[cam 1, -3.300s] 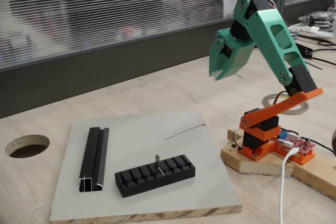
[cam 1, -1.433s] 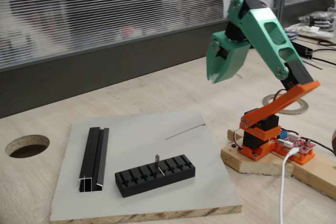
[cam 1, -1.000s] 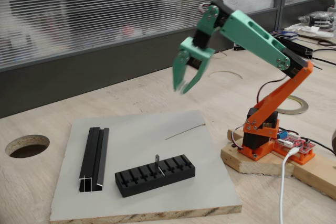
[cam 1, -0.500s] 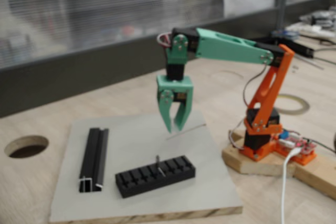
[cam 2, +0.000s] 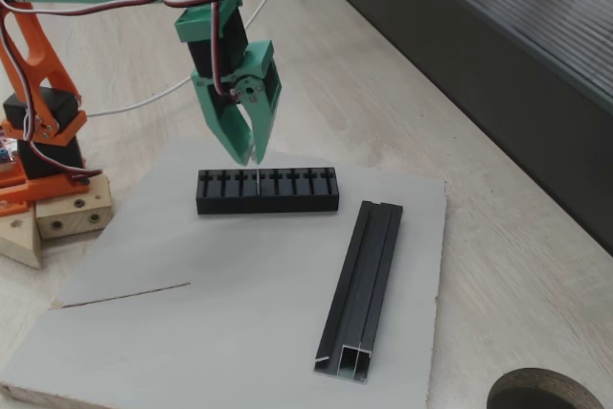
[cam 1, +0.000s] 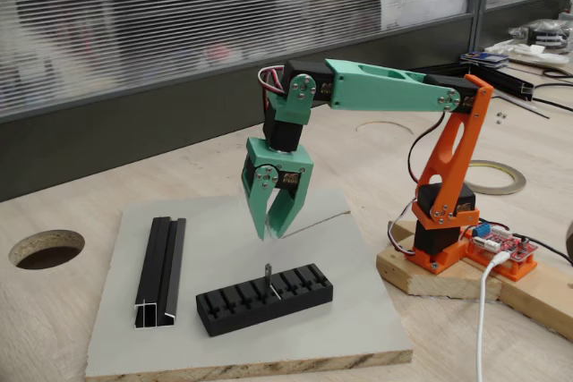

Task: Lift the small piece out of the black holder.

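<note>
1. Small piece [cam 1: 268, 276], a tiny thin flat grey metal strip, stands upright in a middle slot of the black holder [cam 1: 265, 299], a low rectangular matte black block with a row of cross-shaped slots. In a fixed view the long narrow black channel rail [cam 1: 161, 272] with silvery ends lies well to the left of the holder on the grey board [cam 1: 215, 230]. I judge it clear of the approach unless the arm swings wide.

2. Directly above the holder hangs the green two-fingered pincer [cam 1: 270, 233], tips pointing down and apart from the strip. Its jaws stand only narrowly parted. The risk as I see it: with so slim a gap, a slight sideways error on descent could put a fingertip on top of the strip, bending it or jamming it deeper.

3. In another fixed view the pincer [cam 2: 245, 158] tips look close over the holder [cam 2: 267, 190], but the strip is too thin to make out clearly there, so alignment along the slot row cannot be confirmed. Coming down too far could strike the holder's top and shove it across the board.

4. The holder appears to rest loose on the board. If the strip binds in its slot, a lift may drag the whole block up or tip it.

5. Behind the holder, toward the back right of the board in the overhead view, a thin dark wire-like line [cam 1: 315, 222] lies on the board, well apart, and I judge it no obstacle.
</note>
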You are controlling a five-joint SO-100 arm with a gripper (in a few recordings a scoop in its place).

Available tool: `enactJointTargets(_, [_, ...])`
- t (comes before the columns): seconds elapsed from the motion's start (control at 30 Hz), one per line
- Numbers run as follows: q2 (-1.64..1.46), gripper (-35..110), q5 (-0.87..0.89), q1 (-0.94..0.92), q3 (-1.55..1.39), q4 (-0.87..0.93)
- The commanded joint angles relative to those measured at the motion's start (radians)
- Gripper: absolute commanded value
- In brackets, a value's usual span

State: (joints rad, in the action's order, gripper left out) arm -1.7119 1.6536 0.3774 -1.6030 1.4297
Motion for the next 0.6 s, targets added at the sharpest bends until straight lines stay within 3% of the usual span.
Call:
enactJointTargets(0.0, [-0.005,12,0.003,0.014,0.015,-0.015])
enactJointTargets(0.57, [-0.015,12,-0.021,0.002,0.003,-0.002])
